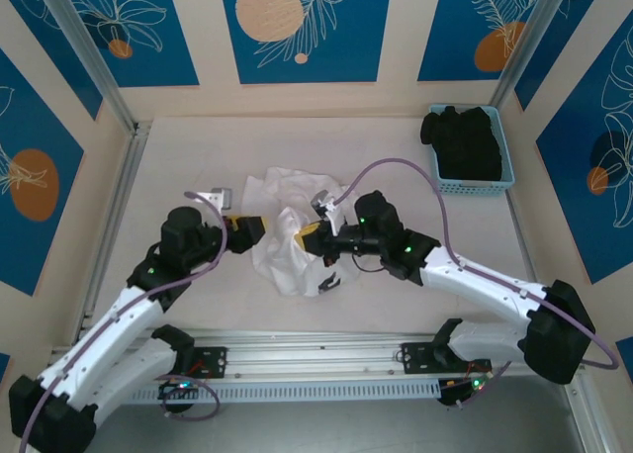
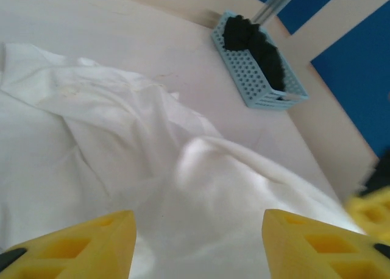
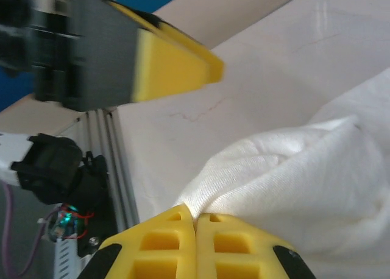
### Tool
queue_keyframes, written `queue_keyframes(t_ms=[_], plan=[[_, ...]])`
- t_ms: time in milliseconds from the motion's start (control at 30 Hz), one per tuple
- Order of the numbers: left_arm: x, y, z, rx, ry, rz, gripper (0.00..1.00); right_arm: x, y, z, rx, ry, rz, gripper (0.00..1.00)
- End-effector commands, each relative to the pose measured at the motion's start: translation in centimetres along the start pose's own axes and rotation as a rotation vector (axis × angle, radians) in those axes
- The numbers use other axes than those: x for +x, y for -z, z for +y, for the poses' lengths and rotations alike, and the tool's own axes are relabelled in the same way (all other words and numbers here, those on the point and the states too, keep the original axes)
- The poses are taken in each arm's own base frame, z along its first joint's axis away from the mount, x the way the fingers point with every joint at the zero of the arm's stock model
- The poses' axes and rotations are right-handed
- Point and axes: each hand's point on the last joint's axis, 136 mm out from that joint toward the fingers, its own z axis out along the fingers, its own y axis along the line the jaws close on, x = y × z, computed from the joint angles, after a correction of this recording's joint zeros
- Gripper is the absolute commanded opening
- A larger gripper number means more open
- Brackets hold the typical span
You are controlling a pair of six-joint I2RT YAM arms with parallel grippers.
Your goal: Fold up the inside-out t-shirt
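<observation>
The inside-out t-shirt lies crumpled mid-surface, between the two arms. It's well apart from the blue basket w/ the black garment at the far right corner.

Right fingers are pressed together, clamped on a pinched ridge of white cloth. The fabric bulges up out of the pinch in a rounded fold. Left fingers stand apart w/ nothing gripped, hovering high over the shirt's wrinkled spread. In right wrist view they sit near the right pair, above bare surface beside the cloth.

Handling, as I judge it:
- Very light, soft and limp, no stiffness at all. It drapes and bunches wherever it's let go, so one pinch alone drags it into a heap.
- The knit looks grippy vs the pads, not slippery. Not fragile, but prob. stretches if pulled hard.
- Layers cling, so it's easy to catch front + back together. Can't tell how many layers the right pinch has.

Where to grab: an outer edge or corner (hem, shoulder seam), not mid-panel. The left pair prob. wants an edge apart from the right pinch, so the cloth can be tensioned flat between both. Edges are hard to make out in this bunched state. A faint yellowish mark shows thru the cloth in left wrist view.
</observation>
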Motion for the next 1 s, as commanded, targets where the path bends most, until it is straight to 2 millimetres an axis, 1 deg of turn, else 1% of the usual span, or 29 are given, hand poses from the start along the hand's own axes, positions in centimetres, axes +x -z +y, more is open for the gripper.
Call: queue_keyframes(t_ms=[0, 33, 100, 233, 333, 367, 433, 533, 567, 600, 667, 800, 900, 967], plan=[[1.7, -0.2, -1.9, 0.131, 0.176, 0.071, 0.58, -0.9, -0.9, -0.8, 0.106, 0.092, -0.044, 0.0], [1.5, -0.5, -2.7, 0.177, 0.201, 0.079, 0.58, -0.7, -1.1, -0.7, 0.115, 0.109, -0.043, 0.0], [1.3, -1.3, -3.3, 0.204, 0.221, 0.106, 0.58, -0.6, -1.3, -0.5, 0.119, 0.129, -0.051, 0.0], [2.4, -3.2, -2.6, 0.165, 0.242, 0.183, 0.56, -0.4, -1.3, -0.2, 0.114, 0.146, -0.061, 0.0], [3.3, -4.1, -2.5, 0.166, 0.257, 0.212, 0.5, -0.1, -1.3, 0.0, 0.11, 0.155, -0.062, 0.0], [3.4, -4.4, -2.6, 0.179, 0.262, 0.215, 0.46, 0.1, -1.4, 0.1, 0.107, 0.158, -0.057, 0.0], [2.9, -4.9, -3.2, 0.231, 0.275, 0.187, 0.34, 0.5, -1.5, 0.3, 0.098, 0.17, -0.046, 0.0], [1.8, -5.4, -4.3, 0.317, 0.274, 0.14, 0.1, 1.4, -1.6, 0.3, 0.091, 0.171, -0.03, 0.0], [1.7, -5.6, -4.6, 0.343, 0.279, 0.137, 0.03, 1.6, -1.5, 0.3, 0.09, 0.17, -0.029, 0.0], [1.4, -5.7, -5.1, 0.38, 0.277, 0.13, 0.0, 1.8, -1.4, 0.3, 0.09, 0.169, -0.024, 0.0], [1.3, -5.9, -5.7, 0.433, 0.274, 0.127, 0.0, 1.8, -1.1, 0.6, 0.08, 0.172, -0.026, 0.0], [0.4, -5.4, -6.2, 0.51, 0.243, 0.077, 0.0, 2.1, -0.1, 1.5, 0.033, 0.186, -0.024, 0.13], [-0.2, -4.8, -6.5, 0.544, 0.211, 0.049, 0.0, 2.3, 1.2, 2.4, -0.023, 0.189, -0.007, 0.27], [-0.3, -4.3, -6.8, 0.564, 0.182, 0.039, 0.0, 2.1, 2.3, 2.6, -0.041, 0.18, -0.005, 0.34]])
